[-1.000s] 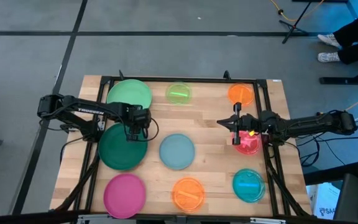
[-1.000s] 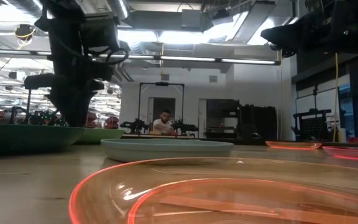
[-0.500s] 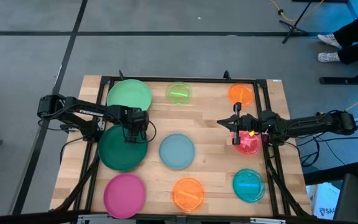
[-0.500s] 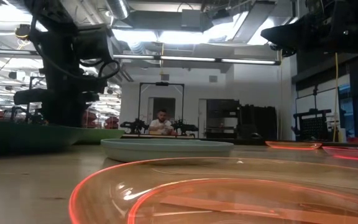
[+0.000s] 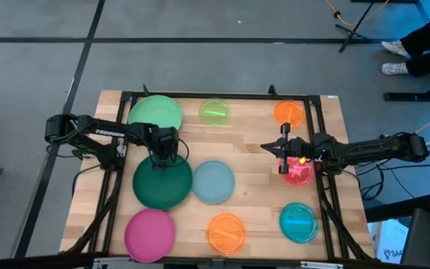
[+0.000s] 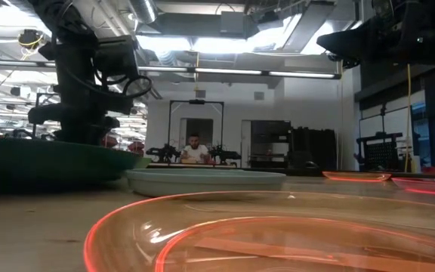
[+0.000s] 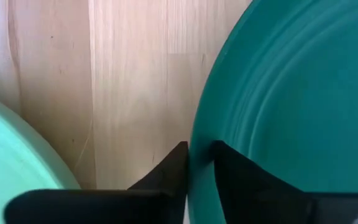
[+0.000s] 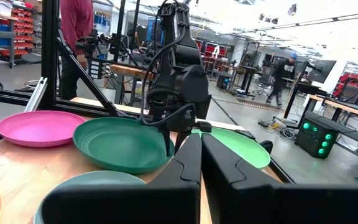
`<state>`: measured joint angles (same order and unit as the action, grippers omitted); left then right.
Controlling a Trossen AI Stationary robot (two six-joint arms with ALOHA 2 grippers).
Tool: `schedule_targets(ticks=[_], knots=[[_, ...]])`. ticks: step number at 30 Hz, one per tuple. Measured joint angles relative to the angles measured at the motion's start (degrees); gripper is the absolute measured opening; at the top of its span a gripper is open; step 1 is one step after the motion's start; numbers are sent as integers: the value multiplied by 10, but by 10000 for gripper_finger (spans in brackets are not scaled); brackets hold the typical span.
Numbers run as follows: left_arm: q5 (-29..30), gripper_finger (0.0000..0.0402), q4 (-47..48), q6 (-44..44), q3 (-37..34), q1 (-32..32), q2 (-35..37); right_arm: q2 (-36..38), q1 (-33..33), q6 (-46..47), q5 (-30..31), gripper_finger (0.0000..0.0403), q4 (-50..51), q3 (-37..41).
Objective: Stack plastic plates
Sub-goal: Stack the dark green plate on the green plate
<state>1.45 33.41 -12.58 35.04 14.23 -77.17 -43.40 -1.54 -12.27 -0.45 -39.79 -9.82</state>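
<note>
With its rim pinched between the fingers of the left gripper [image 5: 163,155], dark green plate [image 5: 162,183] tilted up off the tabletop [image 5: 256,153] just beside the grey-blue plate [image 5: 213,181] (light green plate [image 5: 155,113] near the far left corner). Right gripper [image 5: 284,152] clenched on nothing, poised over the red-pink plate [image 5: 299,173] near the right edge.
</note>
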Motion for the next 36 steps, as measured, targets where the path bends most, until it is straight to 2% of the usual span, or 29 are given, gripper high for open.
schedule_targets(ticks=[6,12,28,36], knots=[[-9,30,0,0,2,9,1,0,0,0,0,5,0,0],[-10,26,12,1,20,9,0,0,0,-2,1,5,0,0],[14,22,129,20,175,17,3,0,0,-7,2,5,0,0],[38,23,156,27,227,66,65,0,0,-7,5,5,0,0]])
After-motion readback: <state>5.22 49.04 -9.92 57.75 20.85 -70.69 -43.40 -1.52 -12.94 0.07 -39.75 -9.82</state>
